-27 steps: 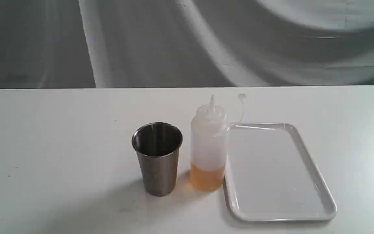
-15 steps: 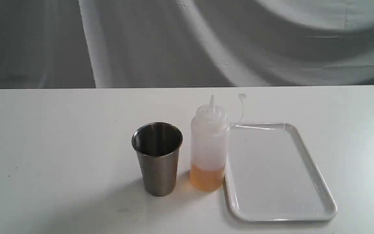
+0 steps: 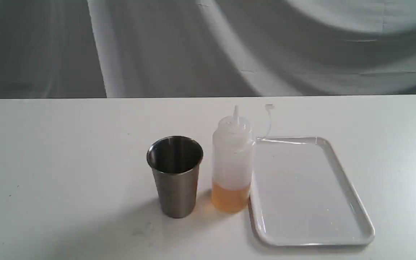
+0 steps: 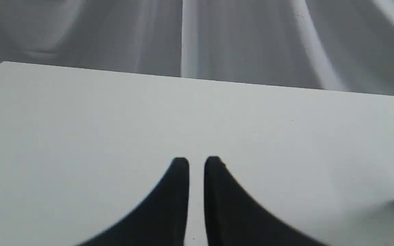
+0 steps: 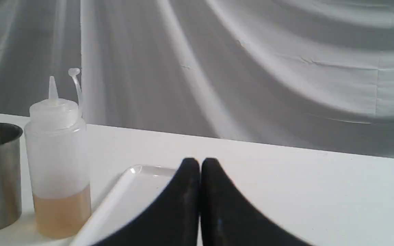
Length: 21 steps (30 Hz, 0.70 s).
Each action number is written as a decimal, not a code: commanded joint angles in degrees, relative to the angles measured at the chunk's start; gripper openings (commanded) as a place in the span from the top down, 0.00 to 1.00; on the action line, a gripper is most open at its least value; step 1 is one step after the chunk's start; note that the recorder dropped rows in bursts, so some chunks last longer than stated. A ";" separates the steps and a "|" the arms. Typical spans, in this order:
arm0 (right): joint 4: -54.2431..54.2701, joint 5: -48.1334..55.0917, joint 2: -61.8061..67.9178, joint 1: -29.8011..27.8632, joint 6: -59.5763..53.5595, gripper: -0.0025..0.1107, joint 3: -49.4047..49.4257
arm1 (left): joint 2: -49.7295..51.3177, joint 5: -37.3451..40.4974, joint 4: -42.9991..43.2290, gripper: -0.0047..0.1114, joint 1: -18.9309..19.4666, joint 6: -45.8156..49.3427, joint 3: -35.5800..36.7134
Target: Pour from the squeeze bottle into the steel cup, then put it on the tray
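nothing moved | squeeze bottle (image 5: 58, 153) well apart from right jaws | left jaws, right jaws clenched, empty

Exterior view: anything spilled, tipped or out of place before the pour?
Nothing stands out. The squeeze bottle and the steel cup stand upright side by side, the tray lies flat beside the bottle, and no liquid shows on the table. The cap is off the nozzle, on its strap, as pouring needs.

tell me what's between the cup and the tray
The bottle stands there, upright, right beside the edge of the tray with a small gap to the cup; the exterior view shows it.
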 commanded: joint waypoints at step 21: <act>27.04 -11.21 -0.28 -0.26 11.83 0.98 0.15 | 0.09 0.07 -0.23 0.89 -0.26 -0.13 0.25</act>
